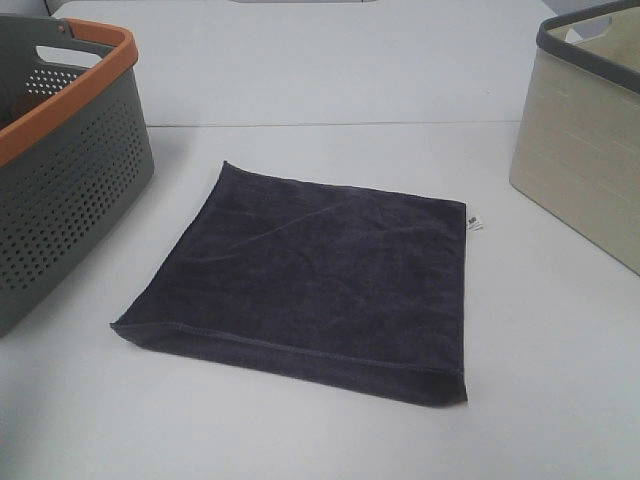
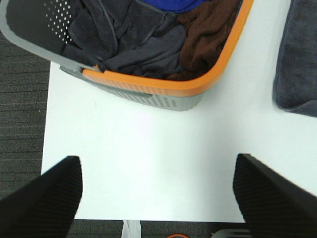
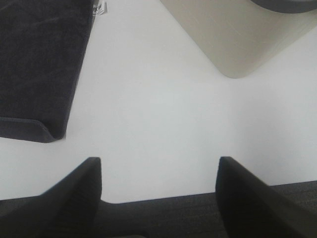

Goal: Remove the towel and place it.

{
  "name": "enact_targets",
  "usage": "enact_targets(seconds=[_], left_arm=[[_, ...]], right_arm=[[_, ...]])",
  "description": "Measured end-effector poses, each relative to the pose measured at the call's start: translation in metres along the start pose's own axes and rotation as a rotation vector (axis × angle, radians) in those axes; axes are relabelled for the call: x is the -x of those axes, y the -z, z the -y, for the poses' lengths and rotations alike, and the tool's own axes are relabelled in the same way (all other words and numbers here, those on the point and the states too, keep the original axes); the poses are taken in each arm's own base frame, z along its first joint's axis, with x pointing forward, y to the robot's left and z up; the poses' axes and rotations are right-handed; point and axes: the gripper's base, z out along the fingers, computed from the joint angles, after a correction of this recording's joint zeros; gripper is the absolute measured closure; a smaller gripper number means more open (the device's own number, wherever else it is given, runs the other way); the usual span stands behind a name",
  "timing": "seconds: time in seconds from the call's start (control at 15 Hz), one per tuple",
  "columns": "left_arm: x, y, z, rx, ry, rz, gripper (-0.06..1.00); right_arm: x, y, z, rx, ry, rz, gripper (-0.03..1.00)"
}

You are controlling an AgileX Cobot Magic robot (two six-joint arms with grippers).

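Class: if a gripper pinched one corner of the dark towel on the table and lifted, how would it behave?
The towel lies flat and thin with soft stitched hems, so it would probably droop and fold, not hold shape. It looks light. Pushed across the smooth table, its terry pile may bunch rather than slide.

left hand (image 2: 158, 191) spread wide, right hand (image 3: 158, 191) part open, both empty.

Charcoal-purple towel (image 1: 310, 275), orange-rimmed grey perforated basket (image 1: 70, 190)

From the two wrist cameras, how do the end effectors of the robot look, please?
Both look alike. The left end effector shows two black, wedge-shaped fingers with a fine ribbed texture. The right end effector shows two dark fingers of the same tapered shape. No cables or markings are visible.
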Motion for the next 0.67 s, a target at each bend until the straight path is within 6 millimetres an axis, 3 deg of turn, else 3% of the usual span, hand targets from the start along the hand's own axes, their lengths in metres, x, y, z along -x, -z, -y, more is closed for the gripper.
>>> enact_targets(seconds=[0.13,0.33,0.67], left_arm=[[-0.035,0.01,0.002,0.011,0.0,0.085,0.16],[-0.081,0.008,0.006,0.016,-0.003,0.163,0.16],[-0.148,0.003,0.012,0.032,-0.033,0.31,0.16]], right_arm=[[-0.024,0.003,0.005,-0.019,0.011,0.065,0.38],[-0.048,0.006,0.008,-0.025,0.052,0.142,0.38],[-0.086,-0.006,0.01,0.001,0.106,0.263,0.38]])
